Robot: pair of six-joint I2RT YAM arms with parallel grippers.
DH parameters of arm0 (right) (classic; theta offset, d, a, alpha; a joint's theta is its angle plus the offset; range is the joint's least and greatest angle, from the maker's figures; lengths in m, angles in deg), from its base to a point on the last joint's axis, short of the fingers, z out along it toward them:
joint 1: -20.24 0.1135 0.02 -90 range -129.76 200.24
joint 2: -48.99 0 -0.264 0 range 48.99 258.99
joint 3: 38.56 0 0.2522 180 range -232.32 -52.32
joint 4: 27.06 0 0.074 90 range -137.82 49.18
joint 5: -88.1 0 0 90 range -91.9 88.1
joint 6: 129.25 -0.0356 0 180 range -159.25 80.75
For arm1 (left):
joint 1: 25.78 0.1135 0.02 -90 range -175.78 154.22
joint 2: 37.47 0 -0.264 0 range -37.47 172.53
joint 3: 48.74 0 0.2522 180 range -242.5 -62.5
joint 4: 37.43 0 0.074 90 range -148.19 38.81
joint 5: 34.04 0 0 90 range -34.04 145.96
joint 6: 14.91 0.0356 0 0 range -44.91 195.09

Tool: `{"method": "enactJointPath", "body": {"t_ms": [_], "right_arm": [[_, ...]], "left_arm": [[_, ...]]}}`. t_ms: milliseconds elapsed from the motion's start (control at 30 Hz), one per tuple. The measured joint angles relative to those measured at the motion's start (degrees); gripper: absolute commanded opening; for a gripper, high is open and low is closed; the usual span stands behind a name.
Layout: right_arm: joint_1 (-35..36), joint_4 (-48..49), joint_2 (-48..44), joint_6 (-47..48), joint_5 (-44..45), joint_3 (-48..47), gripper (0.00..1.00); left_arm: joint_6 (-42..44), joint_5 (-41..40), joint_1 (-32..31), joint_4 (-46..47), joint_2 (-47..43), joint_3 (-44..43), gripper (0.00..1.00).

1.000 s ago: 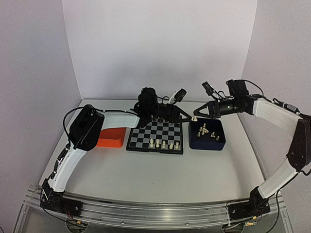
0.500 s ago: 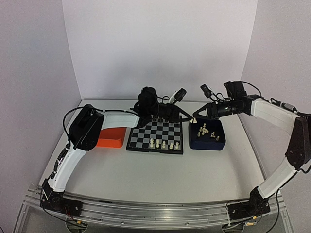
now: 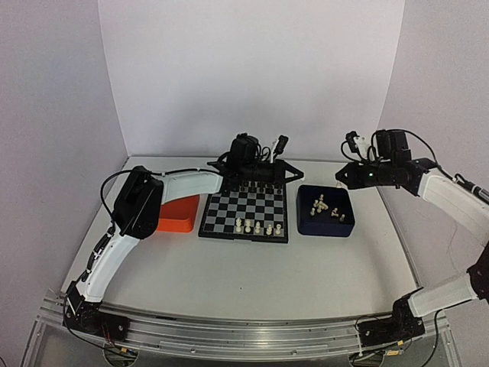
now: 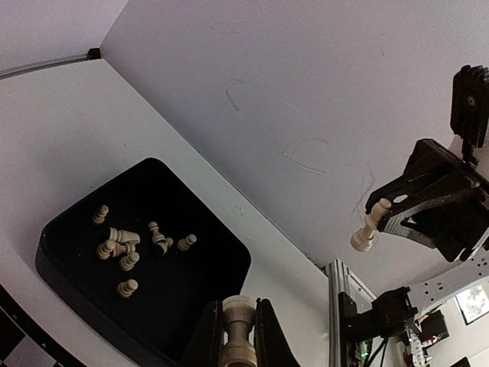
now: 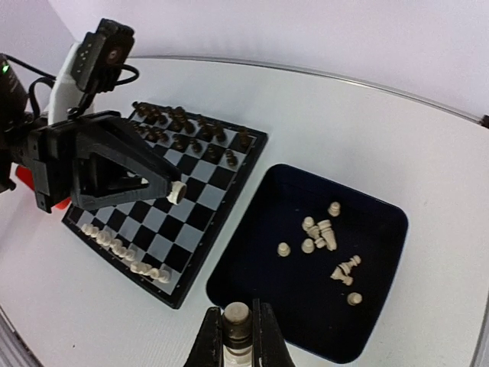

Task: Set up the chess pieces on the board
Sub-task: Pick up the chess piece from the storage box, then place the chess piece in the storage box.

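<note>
1. The small square chessboard with black and pale grey checks point(image 3: 246, 205) lies mid-desk point(image 3: 244, 283), between an orange square plastic tray point(image 3: 174, 216) and a dark blue square plastic tray point(image 3: 325, 228).
2. A short row of tiny cream-white plastic chess pieces point(image 3: 256, 226) stands along the board's near edge. Small black plastic chess pieces point(image 5: 183, 130) line its far edge. More cream ones lie tumbled in the blue tray.
3. The left pincer point(image 4: 238, 340) is clamped on one cream piece and hangs above the far right part of the board.
4. The right pincer point(image 5: 236, 340) likewise grips a cream piece, raised over the far side of the blue tray and clear of it.
5. The step in hand, as I judge it, is carrying picked pieces to their squares. The cream side looks far from complete.
6. Next, each arm should come down over a vacant near-side square, set its piece upright and part its fingers gently. The pieces are small and light, so a nudge could topple the standing row. The arms are near each other, so going one at a time seems wise.
</note>
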Motion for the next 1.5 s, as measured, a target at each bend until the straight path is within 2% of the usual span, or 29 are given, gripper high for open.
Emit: {"method": "enactJointPath", "body": {"t_ms": [200,567,833,1000,1233,1367,1500], "right_arm": [[0.0,-0.06,-0.95,-1.51,8.97,2.37,0.0],[0.0,-0.48,-0.95,-2.08,12.98,3.77,0.0],[0.0,-1.0,-0.97,-2.04,13.82,4.16,0.0],[0.0,-1.55,-0.99,-2.03,14.29,4.16,0.0],[0.0,-1.79,-0.99,-2.03,14.29,4.16,0.0],[0.0,-1.8,-0.99,-2.04,14.2,4.16,0.0],[0.0,-1.81,-0.99,-2.02,13.28,4.15,0.0]], "left_arm": [[5.76,-7.81,-2.23,-3.77,7.84,-10.86,0.14],[16.27,-19.47,-9.05,-5.38,14.98,-16.4,0.17],[18.99,-24.85,-9.98,-4.0,17.39,-17.97,0.18],[19.05,-25.94,-9.52,-3.16,18.56,-18.58,0.31],[19.44,-26.35,-9.36,-2.49,19.05,-18.86,0.39],[19.55,-26.33,-9.36,-2.51,19.05,-18.88,0.46],[19.56,-26.19,-9.36,-2.58,18.94,-18.86,0.57]]}}
